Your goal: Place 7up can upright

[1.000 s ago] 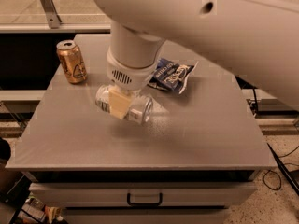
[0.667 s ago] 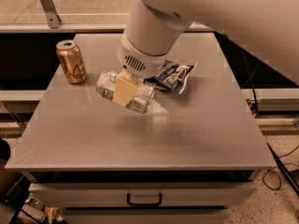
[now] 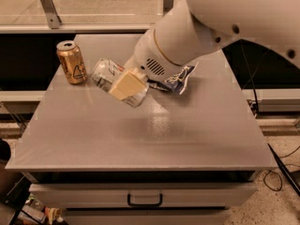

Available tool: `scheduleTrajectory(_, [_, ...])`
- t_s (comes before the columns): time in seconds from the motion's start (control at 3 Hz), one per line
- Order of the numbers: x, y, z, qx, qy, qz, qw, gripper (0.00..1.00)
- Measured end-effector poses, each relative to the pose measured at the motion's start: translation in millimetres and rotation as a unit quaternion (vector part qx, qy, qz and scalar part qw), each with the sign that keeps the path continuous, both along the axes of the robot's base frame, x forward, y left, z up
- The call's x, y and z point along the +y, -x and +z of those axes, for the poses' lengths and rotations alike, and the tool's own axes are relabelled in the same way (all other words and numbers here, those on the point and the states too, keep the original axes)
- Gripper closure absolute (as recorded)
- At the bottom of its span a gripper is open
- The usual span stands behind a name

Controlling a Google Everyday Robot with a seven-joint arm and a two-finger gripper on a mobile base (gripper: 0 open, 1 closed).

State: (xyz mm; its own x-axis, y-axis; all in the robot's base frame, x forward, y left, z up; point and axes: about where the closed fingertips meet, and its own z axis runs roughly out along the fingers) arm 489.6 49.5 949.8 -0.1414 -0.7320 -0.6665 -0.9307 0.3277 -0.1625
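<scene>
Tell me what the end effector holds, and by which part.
The end effector grips the 7up can across the middle of its body; the can is tilted, near the gold can.

The place looked like a robotics lab or test area, not a home. A plain grey table (image 3: 197,139) filled the middle, with a drawer (image 3: 93,196) and its black handle (image 3: 145,201) at 6 o'clock. Loose black cables (image 3: 281,165) trailed over a speckled hard floor (image 3: 262,212) at 4 o'clock, and a bare metal bracket (image 3: 48,6) stood at 11 o'clock. A bulky white robot arm (image 3: 211,22) reached in from 1 o'clock. Its gripper (image 3: 124,86) hung above the table toward 10 o'clock, clamped on the tilted 7up can (image 3: 105,74).
</scene>
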Motion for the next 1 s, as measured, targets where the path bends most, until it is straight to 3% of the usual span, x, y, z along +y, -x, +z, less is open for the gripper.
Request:
scheduleTrajectory(0.33, [4, 5, 1, -0.027, -0.063, 0.007, 0.9976, 1.00])
scheduleTrajectory(1.0, [-9, 6, -15, -0.041, -0.163, 0.000, 0.9858, 1.00])
